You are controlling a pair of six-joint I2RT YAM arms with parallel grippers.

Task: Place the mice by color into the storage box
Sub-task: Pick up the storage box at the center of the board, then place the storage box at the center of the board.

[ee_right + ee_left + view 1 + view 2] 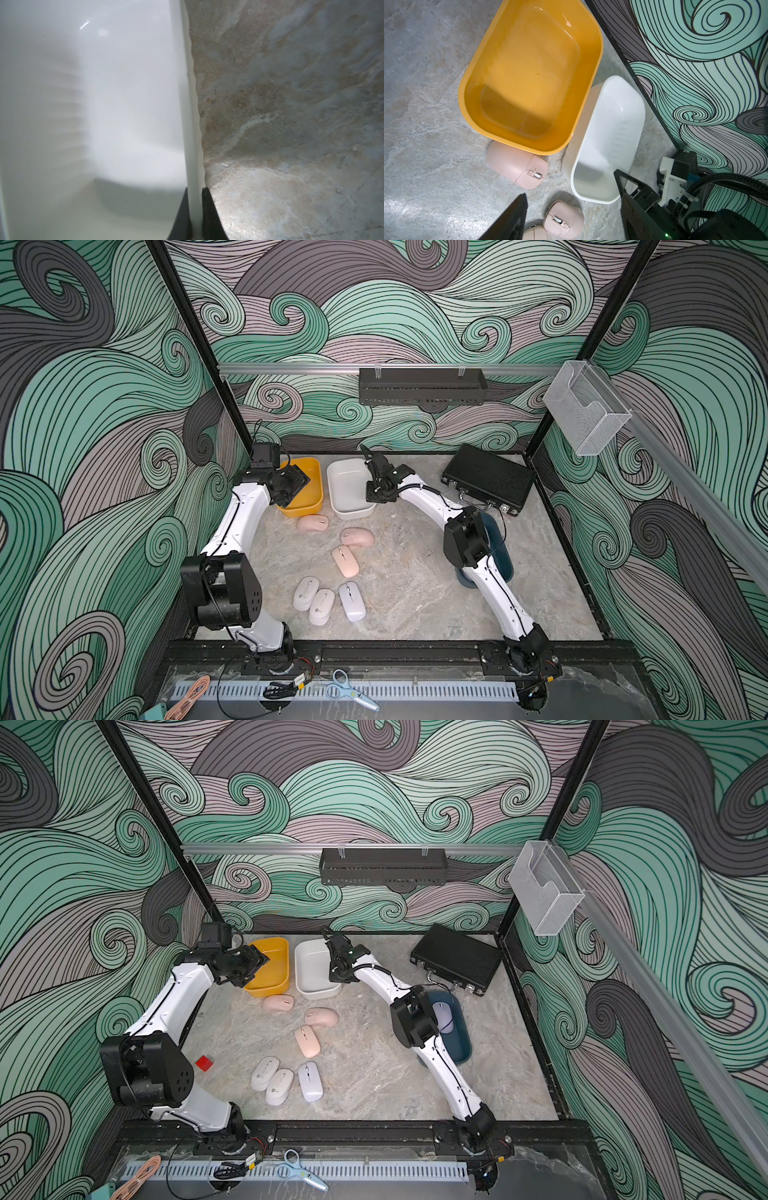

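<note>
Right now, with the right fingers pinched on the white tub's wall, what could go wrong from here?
1. The right fingers grip only the thin wall of the glossy white plastic tub; it may slip or tip if pulled.
2. The yellow plastic tub sits close beside it, and a pale pink oval mouse lies near both; dragging could shove them.

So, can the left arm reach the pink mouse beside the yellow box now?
Probably yes: the left gripper hangs open near the yellow box, and the pink mouse lies uncovered right beside it, nothing in between.
</note>
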